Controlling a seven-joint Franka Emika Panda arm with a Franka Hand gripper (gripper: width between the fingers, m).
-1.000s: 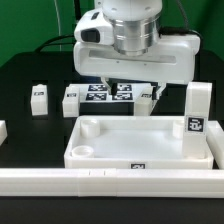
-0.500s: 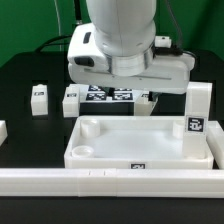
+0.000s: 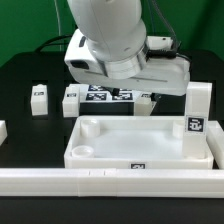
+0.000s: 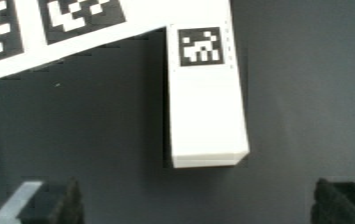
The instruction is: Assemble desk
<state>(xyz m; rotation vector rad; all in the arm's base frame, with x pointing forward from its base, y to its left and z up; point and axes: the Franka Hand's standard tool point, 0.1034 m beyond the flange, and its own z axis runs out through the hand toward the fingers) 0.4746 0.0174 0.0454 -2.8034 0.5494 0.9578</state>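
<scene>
The white desk tabletop (image 3: 140,140), a rimmed tray with round corner sockets, lies at the front middle of the exterior view. Two tagged white legs (image 3: 38,97) (image 3: 70,98) lie to its back left. One leg (image 3: 198,110) stands upright at its right. Another leg (image 3: 146,100) lies beside the marker board (image 3: 104,95), partly under the robot hand (image 3: 128,72). In the wrist view this leg (image 4: 206,95) lies flat just ahead of my gripper (image 4: 195,205). The fingers (image 4: 41,200) stand wide apart with nothing between them. The fingertips show below the hand in the exterior view.
A long white border rail (image 3: 110,181) runs along the front, with a short white piece (image 3: 3,130) at the exterior view's left. A corner of the marker board (image 4: 49,30) shows in the wrist view beside the leg. The table is black.
The hand has turned a little, almost in place. The parts on the table have not moved.
</scene>
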